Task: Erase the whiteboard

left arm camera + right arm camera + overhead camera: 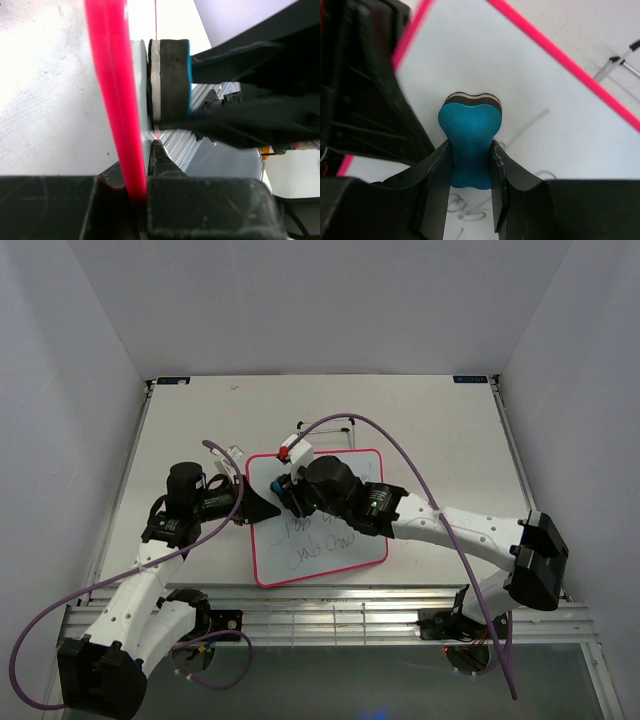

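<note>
scribbles (318,548) lie base-side of the right end effector (470,155), which grips the blue eraser (469,122); left end effector (265,508), closed, pinches the left edge of the whiteboard (265,558).

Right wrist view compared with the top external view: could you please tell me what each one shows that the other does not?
Only the right wrist view shows the blue eraser close up, pinched at its waist by the right gripper, with its felt end against the whiteboard. Only the top external view shows the board's four corners, both arms, and the left gripper shut on the board's left edge. Both show the pink frame and dark scribbles not yet erased.
</note>
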`<state>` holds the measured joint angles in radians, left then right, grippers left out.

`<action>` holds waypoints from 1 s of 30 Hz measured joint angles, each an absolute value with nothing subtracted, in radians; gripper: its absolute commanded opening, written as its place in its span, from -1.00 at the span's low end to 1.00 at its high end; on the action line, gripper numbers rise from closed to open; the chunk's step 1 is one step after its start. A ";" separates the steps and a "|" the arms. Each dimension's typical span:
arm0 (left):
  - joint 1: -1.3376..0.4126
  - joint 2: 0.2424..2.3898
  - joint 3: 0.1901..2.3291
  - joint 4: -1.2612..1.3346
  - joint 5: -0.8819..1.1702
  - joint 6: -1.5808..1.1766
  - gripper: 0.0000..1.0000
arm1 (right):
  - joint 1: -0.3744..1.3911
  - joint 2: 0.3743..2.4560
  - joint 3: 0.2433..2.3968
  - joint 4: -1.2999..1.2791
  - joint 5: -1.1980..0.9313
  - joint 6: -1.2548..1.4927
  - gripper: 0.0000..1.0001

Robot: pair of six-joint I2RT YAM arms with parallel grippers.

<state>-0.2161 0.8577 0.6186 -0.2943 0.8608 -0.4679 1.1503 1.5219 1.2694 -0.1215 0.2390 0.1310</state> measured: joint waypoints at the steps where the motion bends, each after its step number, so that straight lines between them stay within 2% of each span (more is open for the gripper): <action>1: -0.216 0.857 0.616 -0.294 0.859 -0.472 -1.00 | 1.140 1.499 1.228 -0.120 0.240 0.136 -0.39; 6: -0.216 0.858 0.614 -0.295 0.849 -0.494 -1.00 | 0.993 1.382 1.045 -0.149 0.202 0.169 -0.39; 10: -0.216 0.858 0.614 -0.293 0.849 -0.498 -1.00 | 0.881 1.366 1.033 -0.231 0.164 0.174 -0.41; 14: -0.216 0.855 0.614 -0.294 0.847 -0.502 -1.00 | 0.928 1.460 1.195 -0.334 0.141 0.169 -0.41; 21: -0.211 0.855 0.614 -0.298 0.841 -0.508 -1.00 | 1.138 1.769 1.742 -0.456 0.100 0.145 -0.41; 23: -0.206 0.845 0.614 -0.307 0.841 -0.506 -1.00 | 1.161 1.814 1.827 -0.537 0.147 0.128 -0.40; 26: -0.206 0.845 0.611 -0.310 0.838 -0.508 -1.00 | 1.143 1.813 1.819 -0.544 0.141 0.138 -0.39; 30: -0.212 0.846 0.601 -0.314 0.842 -0.517 -1.00 | 1.081 1.723 1.642 -0.470 0.086 0.179 -0.39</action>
<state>-0.2119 0.8455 0.6014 -0.3138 0.8417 -0.5175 1.0809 1.7233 1.6424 -0.4702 0.0856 0.1787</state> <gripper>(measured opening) 0.138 0.371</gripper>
